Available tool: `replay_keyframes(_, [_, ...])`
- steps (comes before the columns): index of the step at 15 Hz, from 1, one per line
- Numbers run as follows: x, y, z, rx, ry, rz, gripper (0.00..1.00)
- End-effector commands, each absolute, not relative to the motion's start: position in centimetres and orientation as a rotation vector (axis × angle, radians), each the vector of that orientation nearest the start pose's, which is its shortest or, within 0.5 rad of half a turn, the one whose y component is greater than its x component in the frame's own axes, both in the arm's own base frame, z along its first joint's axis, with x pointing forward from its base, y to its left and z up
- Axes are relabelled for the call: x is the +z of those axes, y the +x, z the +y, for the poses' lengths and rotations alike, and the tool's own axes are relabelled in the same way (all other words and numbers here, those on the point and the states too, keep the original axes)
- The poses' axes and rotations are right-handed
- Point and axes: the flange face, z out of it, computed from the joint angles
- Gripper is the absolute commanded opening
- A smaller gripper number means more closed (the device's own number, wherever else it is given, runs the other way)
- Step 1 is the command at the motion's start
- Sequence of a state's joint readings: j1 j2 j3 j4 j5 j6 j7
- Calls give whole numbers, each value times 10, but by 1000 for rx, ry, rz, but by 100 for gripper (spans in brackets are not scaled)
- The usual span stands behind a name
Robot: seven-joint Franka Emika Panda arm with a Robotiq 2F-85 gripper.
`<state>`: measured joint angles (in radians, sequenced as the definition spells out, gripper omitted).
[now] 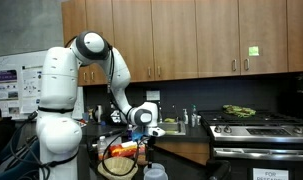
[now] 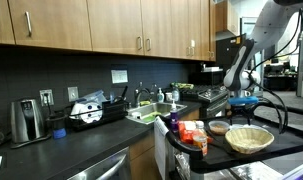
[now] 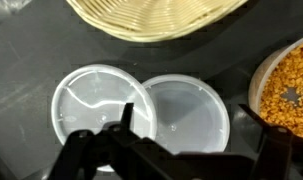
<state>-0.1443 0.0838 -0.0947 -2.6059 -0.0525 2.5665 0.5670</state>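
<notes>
In the wrist view my gripper (image 3: 191, 135) is open, its dark fingers on either side of a clear round plastic lid (image 3: 186, 112) lying on the dark table. A second clear lid or shallow container (image 3: 91, 100) lies touching it on the left. A woven straw basket (image 3: 156, 15) sits beyond them and a bowl of orange-yellow grains (image 3: 289, 90) is at the right edge. In both exterior views the gripper (image 1: 139, 128) (image 2: 241, 97) hangs low over a small dark table, by the basket (image 2: 248, 138).
On the table stand a red carton (image 2: 189, 130), a small bowl (image 2: 219, 128) and bottles (image 1: 143, 152). The kitchen counter behind holds a sink (image 2: 156, 110), an electric kettle (image 2: 27, 120) and a dish rack (image 2: 91, 110). A stove (image 1: 256, 128) stands nearby under wooden cabinets (image 2: 101, 25).
</notes>
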Motion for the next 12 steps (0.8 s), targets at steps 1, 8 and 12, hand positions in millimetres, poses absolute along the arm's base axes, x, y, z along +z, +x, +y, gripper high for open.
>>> replay_keyframes(1, [208,417,-108,190,-2939,1242,100])
replay_keyframes(8, [197,424,-121,202,-2902,1290,100])
replay_keyframes(12, [194,429,-125,187,-2870,1328,74])
